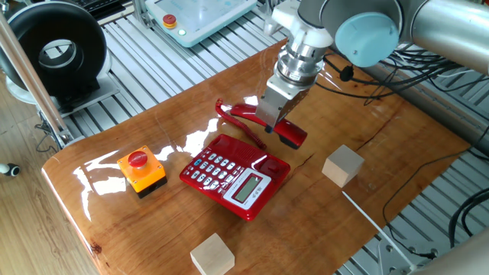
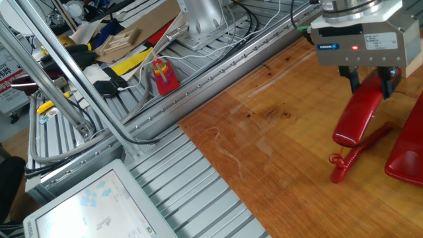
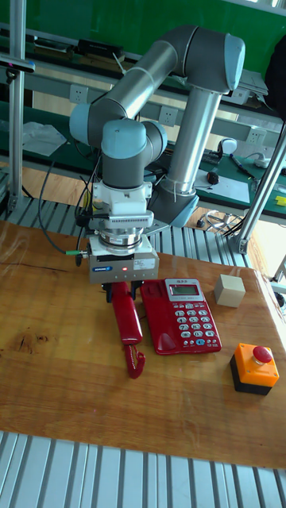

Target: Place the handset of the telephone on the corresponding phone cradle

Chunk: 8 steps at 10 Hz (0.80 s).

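My gripper (image 1: 272, 121) is shut on the middle of the glossy red handset (image 1: 293, 136) and holds it low over the table. The handset (image 3: 124, 319) lies parallel to the red telephone (image 3: 191, 321), just behind it, beside the recessed phone cradle (image 3: 158, 316). From the other fixed view, the gripper (image 2: 369, 78) points straight down and the handset (image 2: 355, 118) slants below it. The red coiled cord (image 2: 351, 156) trails on the wood. The cradle (image 1: 269, 163) holds nothing.
An orange box with a red round button (image 1: 140, 169) stands left of the phone. Two wooden blocks (image 1: 342, 165) (image 1: 212, 254) sit on the table, one to the right, one near the front edge. Metal slats border the wooden top (image 1: 321, 221).
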{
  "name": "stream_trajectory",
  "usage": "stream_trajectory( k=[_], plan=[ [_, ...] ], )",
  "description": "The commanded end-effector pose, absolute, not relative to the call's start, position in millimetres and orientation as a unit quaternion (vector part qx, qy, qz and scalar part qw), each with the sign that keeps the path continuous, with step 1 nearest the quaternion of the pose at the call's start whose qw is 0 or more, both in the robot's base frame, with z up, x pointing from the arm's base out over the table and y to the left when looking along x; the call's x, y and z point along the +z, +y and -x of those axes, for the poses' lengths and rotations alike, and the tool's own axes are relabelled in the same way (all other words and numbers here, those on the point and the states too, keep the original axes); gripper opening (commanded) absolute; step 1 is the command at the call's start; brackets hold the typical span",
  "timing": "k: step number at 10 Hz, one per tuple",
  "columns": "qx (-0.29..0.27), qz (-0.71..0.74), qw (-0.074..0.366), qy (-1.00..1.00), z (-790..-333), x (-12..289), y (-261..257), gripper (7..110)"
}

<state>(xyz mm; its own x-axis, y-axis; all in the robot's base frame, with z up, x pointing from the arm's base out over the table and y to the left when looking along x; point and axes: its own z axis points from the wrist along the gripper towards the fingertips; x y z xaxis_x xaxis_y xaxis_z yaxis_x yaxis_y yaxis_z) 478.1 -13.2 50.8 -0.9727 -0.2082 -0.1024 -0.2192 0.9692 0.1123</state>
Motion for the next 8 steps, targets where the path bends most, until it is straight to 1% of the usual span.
stream_trajectory(
  k=[1,5,8],
  plan=[
    [0.039,0.106,0.039,0.993,-474.7,50.7,-24.3,22],
    [0.06,0.099,0.04,0.993,-475.5,56.6,-18.2,22],
    [0.054,0.088,0.043,0.994,-479.6,55.0,-20.5,22]
  ],
)
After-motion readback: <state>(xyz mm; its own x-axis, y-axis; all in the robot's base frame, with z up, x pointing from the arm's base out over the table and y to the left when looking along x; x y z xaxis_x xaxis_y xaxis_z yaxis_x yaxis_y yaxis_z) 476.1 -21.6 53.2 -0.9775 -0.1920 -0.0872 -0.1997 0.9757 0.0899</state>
